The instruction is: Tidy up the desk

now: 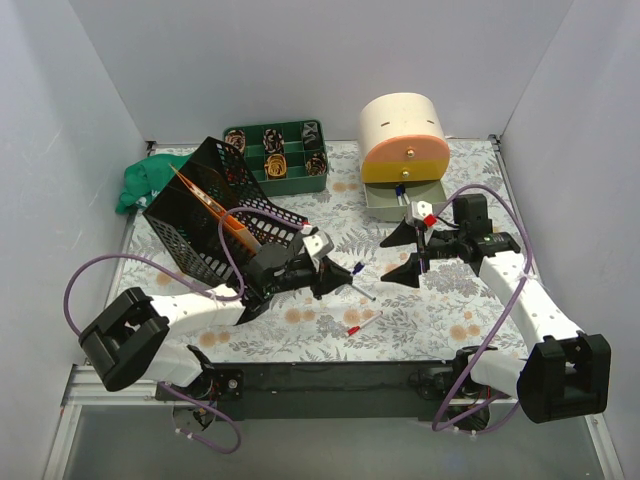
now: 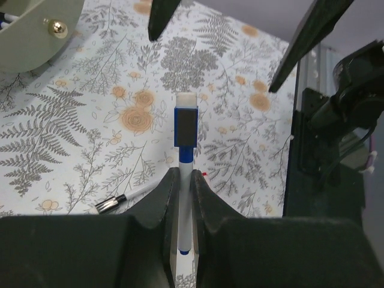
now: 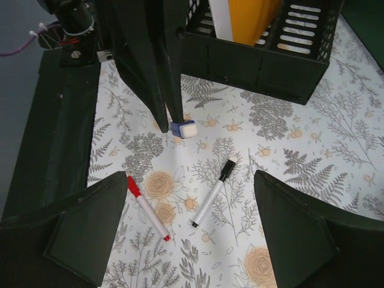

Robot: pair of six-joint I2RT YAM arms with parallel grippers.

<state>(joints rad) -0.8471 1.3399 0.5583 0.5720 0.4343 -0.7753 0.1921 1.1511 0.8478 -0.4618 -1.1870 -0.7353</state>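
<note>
The desk (image 1: 450, 300) is pale floral, the rack (image 1: 195, 225) black, the marker (image 2: 186, 129) blue-and-white.

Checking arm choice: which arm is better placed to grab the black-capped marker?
Probably right: the right gripper is open, facing the black-capped marker; the left gripper is shut on a blue marker.

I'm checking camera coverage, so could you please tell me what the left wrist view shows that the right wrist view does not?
Only the left wrist view: a pale drawer front with a brass knob.
Only the right wrist view: the black mesh rack holding an orange folder.
Both: the left claw shut on the blue marker, the black-capped marker lying on the floral desk, and the open right claw.
</note>
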